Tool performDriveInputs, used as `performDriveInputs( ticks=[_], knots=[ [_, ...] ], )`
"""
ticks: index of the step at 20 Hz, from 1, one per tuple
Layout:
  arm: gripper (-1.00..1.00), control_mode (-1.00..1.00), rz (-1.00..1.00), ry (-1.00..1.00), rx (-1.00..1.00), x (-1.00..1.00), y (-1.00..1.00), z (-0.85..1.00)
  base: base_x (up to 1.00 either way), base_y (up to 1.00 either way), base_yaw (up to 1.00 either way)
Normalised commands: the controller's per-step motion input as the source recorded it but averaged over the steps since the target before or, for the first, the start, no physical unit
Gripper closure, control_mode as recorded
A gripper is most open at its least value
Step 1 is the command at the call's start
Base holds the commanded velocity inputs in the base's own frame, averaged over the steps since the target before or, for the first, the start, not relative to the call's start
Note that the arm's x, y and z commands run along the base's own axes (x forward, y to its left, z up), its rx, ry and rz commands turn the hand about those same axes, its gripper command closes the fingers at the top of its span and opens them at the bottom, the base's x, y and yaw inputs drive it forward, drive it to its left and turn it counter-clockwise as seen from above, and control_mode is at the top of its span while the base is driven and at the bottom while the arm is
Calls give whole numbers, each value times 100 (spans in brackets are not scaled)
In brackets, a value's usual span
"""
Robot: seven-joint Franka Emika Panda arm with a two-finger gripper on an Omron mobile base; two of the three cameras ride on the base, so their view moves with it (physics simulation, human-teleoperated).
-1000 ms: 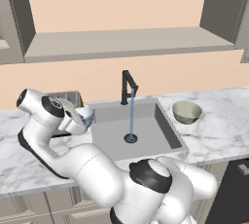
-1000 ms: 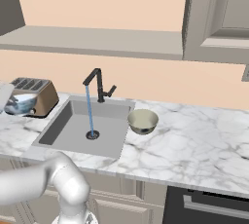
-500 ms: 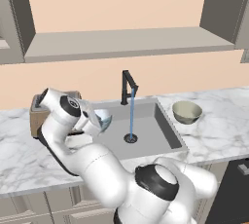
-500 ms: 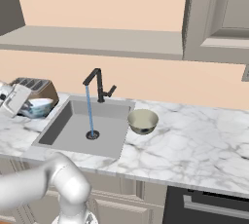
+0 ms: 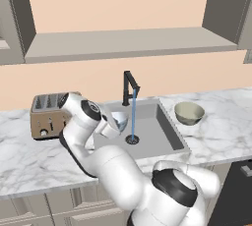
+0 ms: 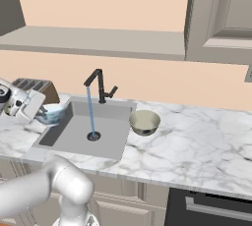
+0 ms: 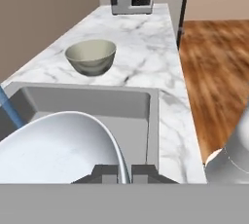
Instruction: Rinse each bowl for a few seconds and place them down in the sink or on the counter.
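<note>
A: White-lined, glossy light blue round bowl (image 7: 58, 147) is in the pincer (image 7: 125, 172), jaws pinched right down on its rim. It hangs over the left side of the grey rectangular recessed sink (image 5: 165, 127), tilted, beside the water stream (image 5: 133, 117) but not under it as far as I can tell.

B: So rinse one not done?

A: My read: not yet. The black angular faucet (image 5: 129, 86) is running and water falls to the round dark drain (image 6: 93, 135). The bowl needs to go a bit further in to catch the stream. Can't tell if it's wet.

B: Second bowl?

A: The dull olive-beige round bowl (image 6: 144, 122) sits upright on the white marble tabletop (image 6: 197, 146), just right of the sink edge, well apart from the pincer. Looks untouched.

B: Remaining, then?

A: Most of it, by my judgement. Rinse blue, set it down, fetch olive, rinse, set down. The brown-and-silver toaster (image 5: 49, 114) stands on the tabletop left of the sink, just behind the arm; worth watching on the swing.
</note>
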Motion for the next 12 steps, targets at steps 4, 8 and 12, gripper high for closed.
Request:
performDriveInputs(
  ticks=[4,8,12],
  knots=[
    [100,-100,-1,0,-8,16,-41,-16,0,0,0],
    [100,-100,-2,0,-10,33,-32,-20,0,0,0],
    [100,-100,-4,0,-9,40,-31,-18,0,0,0]
  ],
)
